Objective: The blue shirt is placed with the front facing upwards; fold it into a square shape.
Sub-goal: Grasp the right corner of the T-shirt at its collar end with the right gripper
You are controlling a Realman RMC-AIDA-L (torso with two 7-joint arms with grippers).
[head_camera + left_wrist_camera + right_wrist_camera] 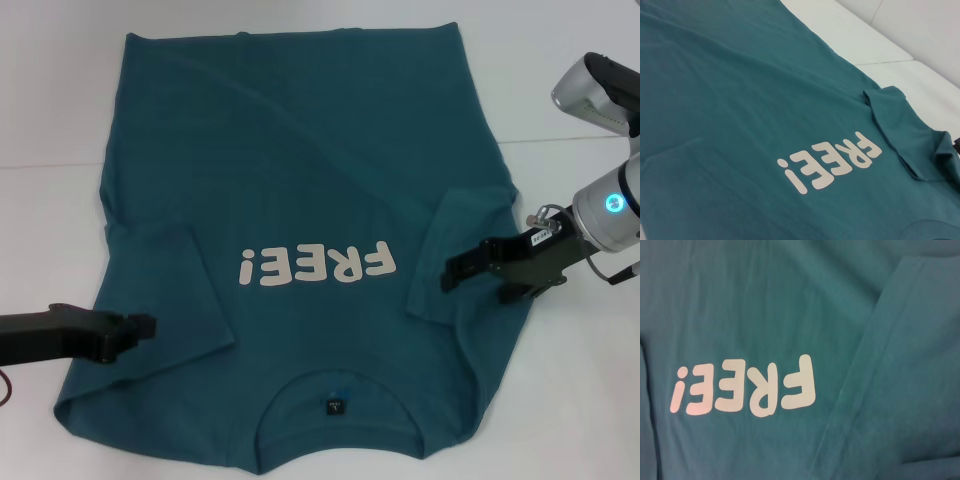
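Observation:
The blue shirt [300, 170] lies flat on the white table [570, 400], front up, with its round neck and small dark label [333, 406] nearest me. The white "FREE!" lettering [316, 266] reads upside down from here. Both short sleeves are folded inward onto the chest. My left gripper [140, 328] hovers over the folded left sleeve [160, 290] near the shirt's left edge. My right gripper [455, 272] sits over the folded right sleeve [460, 230]. The left wrist view shows the lettering [830, 162] and the far sleeve [905, 135]; the right wrist view shows the lettering [745, 387] beside a sleeve hem [850, 405].
Bare white table shows on both sides of the shirt, with a seam line [50, 165] running across its far part. The shirt's hem stops short of the far edge of the head view. A thin red cable [5, 385] hangs by my left arm.

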